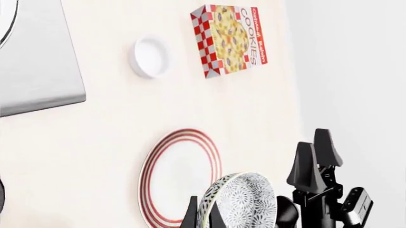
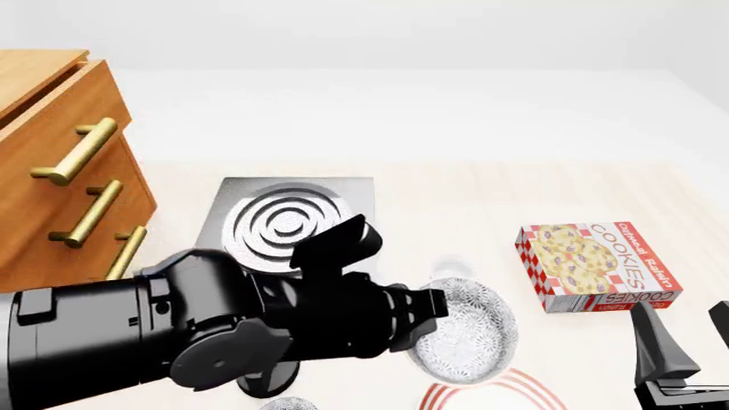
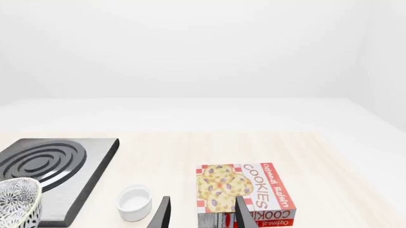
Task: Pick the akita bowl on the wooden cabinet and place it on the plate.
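Left pincer [image 1: 203, 213]: closed on the rim of the akita bowl [image 1: 244, 202], one dark finger on each side of the wall; bowl tipped on edge in the left wrist view.
Right pincer [image 3: 201, 213]: fingers parted, nothing between them; cookie box [image 3: 244, 190] seen through the gap, not touched.
Akita bowl: carried off the table [image 2: 456, 192], clear of the wooden cabinet [image 2: 63, 179]; in the front view [image 2: 462, 329] hangs just over the far rim of the plate [image 2: 501, 395].
Plate: white with red rings, lying flat on the table near the front edge, mostly cut off in the front view; fuller in the left wrist view [image 1: 178, 173]. No contact with the bowl discernible.
Wooden cabinet: far left, brass bar handles on the drawer fronts.
Stove plate [image 2: 290, 218]: grey square with silver rings, behind the left arm.
Small white cup [image 3: 134, 202]: on the table between stove plate and cookie box.
Cookie box: lying flat, right of the bowl, well apart from the plate.
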You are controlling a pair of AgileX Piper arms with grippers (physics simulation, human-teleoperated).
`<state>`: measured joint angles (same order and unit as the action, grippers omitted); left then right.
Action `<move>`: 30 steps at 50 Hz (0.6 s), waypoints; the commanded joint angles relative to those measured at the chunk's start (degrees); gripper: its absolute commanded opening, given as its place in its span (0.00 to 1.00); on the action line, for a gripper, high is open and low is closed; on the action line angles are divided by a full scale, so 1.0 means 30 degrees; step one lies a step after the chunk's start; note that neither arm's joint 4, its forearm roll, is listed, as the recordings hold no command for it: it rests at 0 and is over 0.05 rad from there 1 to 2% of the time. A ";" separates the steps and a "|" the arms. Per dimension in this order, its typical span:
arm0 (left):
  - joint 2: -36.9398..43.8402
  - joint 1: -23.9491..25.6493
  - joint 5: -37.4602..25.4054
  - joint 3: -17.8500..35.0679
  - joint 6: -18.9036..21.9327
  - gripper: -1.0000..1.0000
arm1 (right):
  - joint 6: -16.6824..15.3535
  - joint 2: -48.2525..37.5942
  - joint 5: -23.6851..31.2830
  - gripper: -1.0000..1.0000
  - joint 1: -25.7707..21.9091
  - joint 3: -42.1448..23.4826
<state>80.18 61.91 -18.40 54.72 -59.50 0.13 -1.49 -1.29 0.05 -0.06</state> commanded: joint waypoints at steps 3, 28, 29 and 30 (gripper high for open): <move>0.0582 0.0286 0.0643 -0.0149 -0.0432 0.00 | 0.0000 0.0000 0.0000 1.00 0.0000 0.0000; 0.1885 0.0830 0.2065 -0.0691 -0.1763 0.00 | 0.0000 0.0000 0.0000 1.00 0.0000 0.0000; 0.1900 0.0839 0.2086 -0.0699 -0.1783 0.00 | 0.0000 0.0000 0.0000 1.00 0.0000 0.0000; 0.1929 0.0878 0.2120 -0.0707 -0.1841 0.00 | 0.0000 0.0000 0.0000 1.00 0.0000 0.0000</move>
<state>84.90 63.76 -13.58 52.85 -64.00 0.13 -1.49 -1.29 0.05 -0.06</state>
